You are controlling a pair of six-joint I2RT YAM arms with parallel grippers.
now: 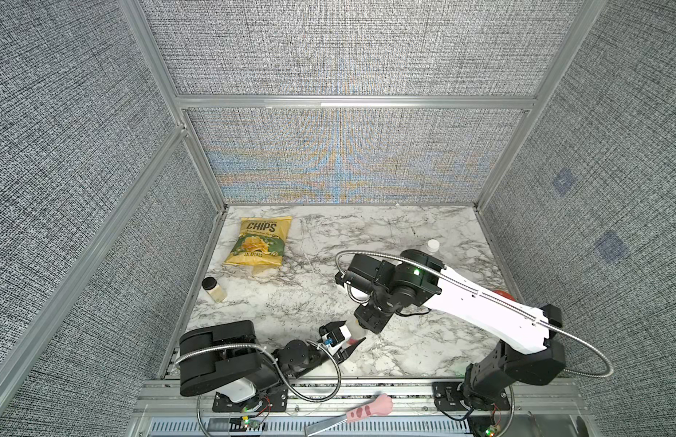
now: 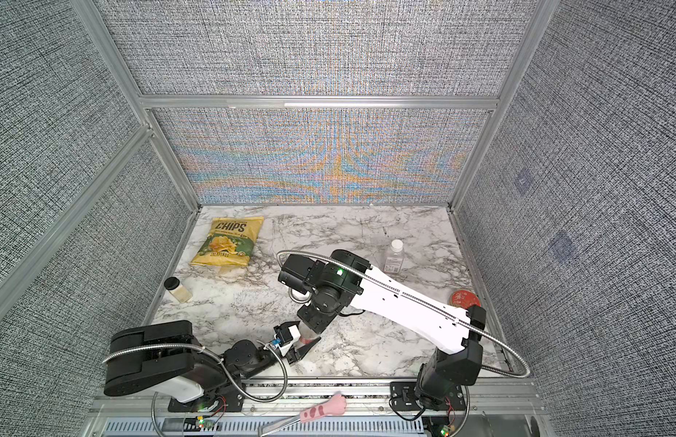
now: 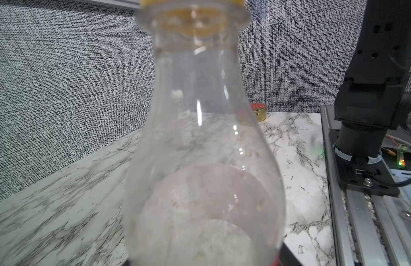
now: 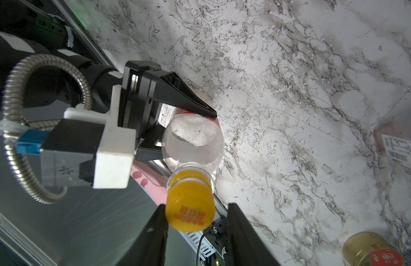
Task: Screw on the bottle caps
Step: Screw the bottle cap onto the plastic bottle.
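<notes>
The taller clear bottle with a red label stands upright near the table's front middle, in both top views. My left gripper is shut on its lower body at the label. The orange-yellow cap sits on its neck, and it also shows through the neck in the left wrist view. My right gripper hangs over the cap, open. One finger touches the cap's side and the other stands a little off it. The shorter pink-tinted bottle stands at the back right with the white cap on it.
A yellow chips bag lies at the back left. A small black-lidded jar stands near the left wall. A round red-topped tin sits at the right edge. A pink-handled tool lies on the front rail.
</notes>
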